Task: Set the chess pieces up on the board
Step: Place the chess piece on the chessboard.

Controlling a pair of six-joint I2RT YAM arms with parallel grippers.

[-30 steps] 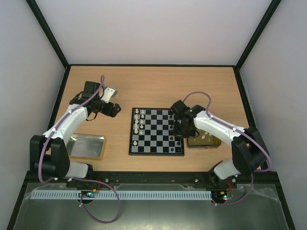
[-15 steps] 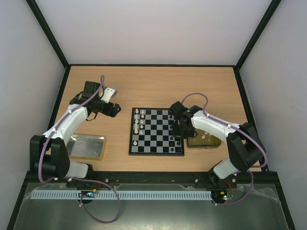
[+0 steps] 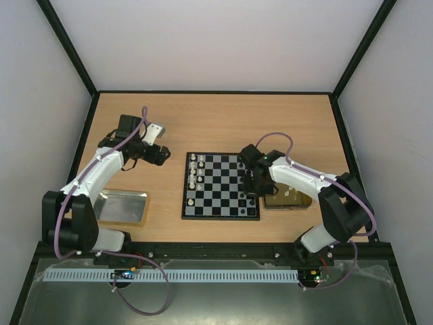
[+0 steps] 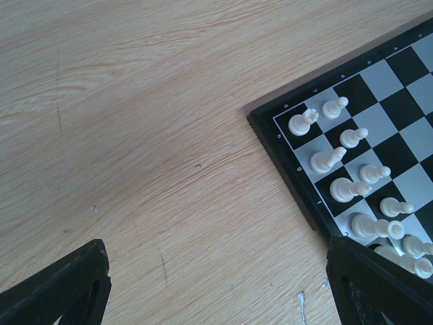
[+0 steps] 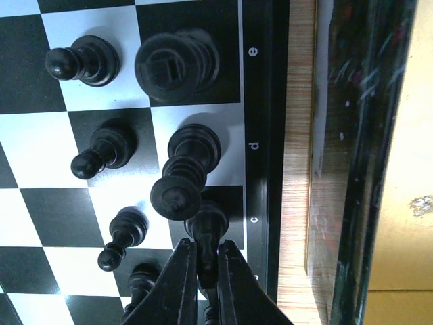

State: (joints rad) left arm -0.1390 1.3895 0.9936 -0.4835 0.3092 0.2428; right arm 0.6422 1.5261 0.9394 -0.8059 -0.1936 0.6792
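The small square black-and-white checked chessboard with a dark border lies at the middle of the light wooden counter. Tiny white chess pieces stand along its 9 o'clock edge and tiny black chess pieces along its 3 o'clock edge.

The right tool is low over the board's 3 o'clock edge. Its two black fingers are pinched nearly together, clamped on a slim black piece that stands in the outermost row on the square by the border letter c. Just beside it, toward 12 o'clock, a taller black piece stands.

The gold rectangular metal tray sits just beside the board at 3 o'clock, and the silver rectangular metal tray lies near the board's 8 o'clock side.

The left tool hangs above bare wood at the board's 10 o'clock corner, its fingers spread wide apart and holding nothing.
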